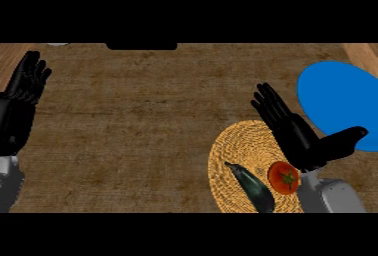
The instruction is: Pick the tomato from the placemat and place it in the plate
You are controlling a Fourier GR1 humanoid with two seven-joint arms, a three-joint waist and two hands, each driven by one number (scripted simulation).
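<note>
— Where's the round red tomato [283, 177]?
— On the round woven straw placemat [232, 150], five o'clock on the brown surface [148, 125], just beside a long dark-green vegetable [253, 187].
— The right hand [299, 137]?
— Fingers straight, holding nothing, between the tomato and the round blue plate [336, 95] at two o'clock. The left hand [18, 100] rests open at nine o'clock.

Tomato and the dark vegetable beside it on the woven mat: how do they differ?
The tomato is red and round; the dark vegetable is blackish-green and long. The tomato sits by the right hand; the dark vegetable lies left of it, slanted. Both rest on the placemat, neither held.
</note>
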